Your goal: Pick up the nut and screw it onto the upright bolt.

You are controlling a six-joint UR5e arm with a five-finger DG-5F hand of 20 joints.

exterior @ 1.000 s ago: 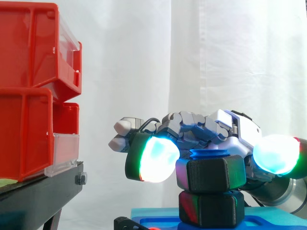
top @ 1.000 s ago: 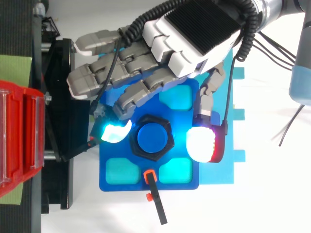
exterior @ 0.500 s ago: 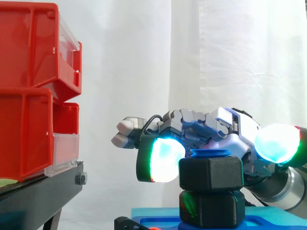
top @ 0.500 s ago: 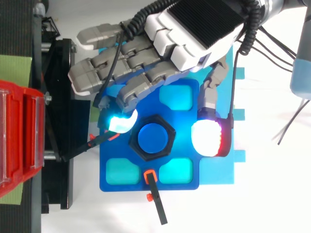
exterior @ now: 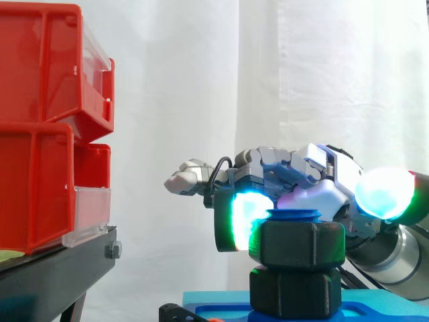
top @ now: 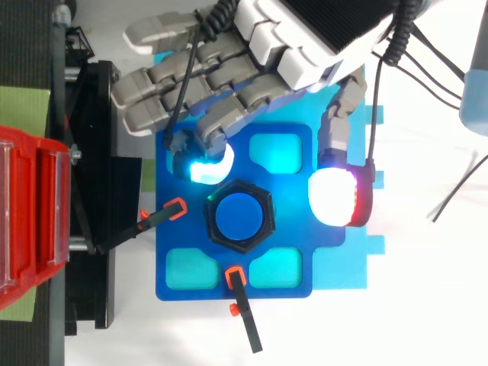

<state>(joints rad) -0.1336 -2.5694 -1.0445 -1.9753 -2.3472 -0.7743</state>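
A black hex nut sits on the upright blue bolt, whose round top shows through it. In the side view the nut rests above a second black hex piece, with the bolt's blue tip poking out on top. My hand hovers just behind the bolt, open. Its cyan-glowing fingertip lies up and left of the nut, and the white-magenta thumb pad lies to the nut's right. Neither touches the nut. In the side view the hand is level with the bolt's tip.
The bolt stands on a blue fixture plate with several cyan pockets. Two black clamps with orange tips lie at its left and front edges. Red bins on a black stand fill the left.
My hand has drawn back from the nut toward the top of the top view, its finger and thumb pads parting from the nut's sides. The nut stays on the bolt.
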